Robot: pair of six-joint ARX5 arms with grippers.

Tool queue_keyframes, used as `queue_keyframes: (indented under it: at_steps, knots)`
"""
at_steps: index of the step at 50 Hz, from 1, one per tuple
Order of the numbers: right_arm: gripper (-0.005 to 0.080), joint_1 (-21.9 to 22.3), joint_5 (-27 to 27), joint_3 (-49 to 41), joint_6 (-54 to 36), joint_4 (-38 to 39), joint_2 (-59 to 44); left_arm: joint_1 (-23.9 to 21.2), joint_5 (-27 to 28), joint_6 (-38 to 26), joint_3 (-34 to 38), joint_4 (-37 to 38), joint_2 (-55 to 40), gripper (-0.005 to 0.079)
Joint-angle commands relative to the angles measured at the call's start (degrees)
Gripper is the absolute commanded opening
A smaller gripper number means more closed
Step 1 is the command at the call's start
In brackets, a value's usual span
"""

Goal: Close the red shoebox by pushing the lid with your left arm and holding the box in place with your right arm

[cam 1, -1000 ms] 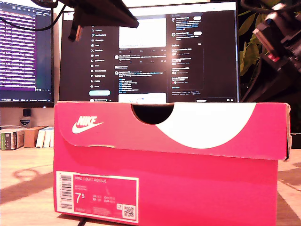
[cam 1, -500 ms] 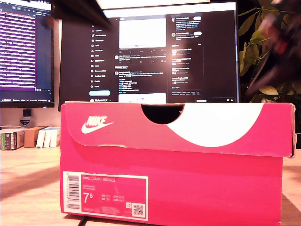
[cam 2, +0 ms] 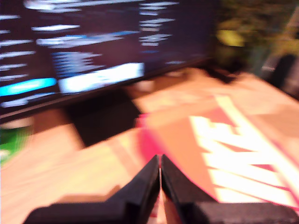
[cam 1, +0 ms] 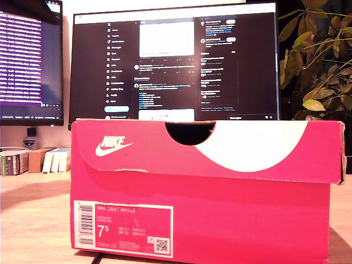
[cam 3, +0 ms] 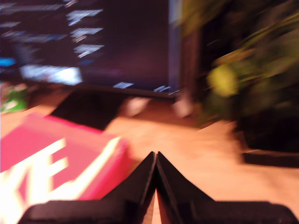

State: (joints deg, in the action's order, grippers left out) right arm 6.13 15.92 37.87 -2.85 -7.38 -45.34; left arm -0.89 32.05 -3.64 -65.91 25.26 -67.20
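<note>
On the desk [cam 1: 33, 220] the lidded shoebox [cam 1: 203, 203] sits free; both claws pinched closed, empty, above it.

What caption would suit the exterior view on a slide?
Closed red shoebox on a wooden desk, with monitors and a plant behind.

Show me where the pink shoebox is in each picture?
Exterior view: the shoebox fills the lower picture, lid down, in front of the monitor.
First wrist view: its blurred lid lies just past my first gripper.
Second wrist view: a corner of it shows beside my second gripper.
Shared landmark: the monitor behind the box, seen in all three.
</note>
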Motion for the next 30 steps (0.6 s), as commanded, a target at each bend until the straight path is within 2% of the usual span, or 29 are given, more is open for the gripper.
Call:
queue_keyframes:
  at_steps: [1, 9, 19, 30]
  knots:
    - [-0.0012, 0.8, 0.0, -0.8, -0.5, 0.2, 1.0, 0.9, 0.7, -0.4, 2.5, -1.2, 2.4, -0.0019]
    - [-0.0012, 1.6, 0.0, -0.9, -0.4, 1.0, 3.1, 3.6, 0.5, 0.7, 8.0, -4.5, 7.0, -0.0019]
    - [-0.0012, 1.8, 0.0, -1.6, 0.9, 0.6, 6.6, 3.6, -0.2, 1.3, 14.9, -7.7, 13.3, -0.0019]
    - [-0.0012, 0.7, -0.6, -6.7, 4.6, 0.8, 13.2, 3.5, -1.6, 3.7, 22.1, -10.9, 20.3, -0.0019]
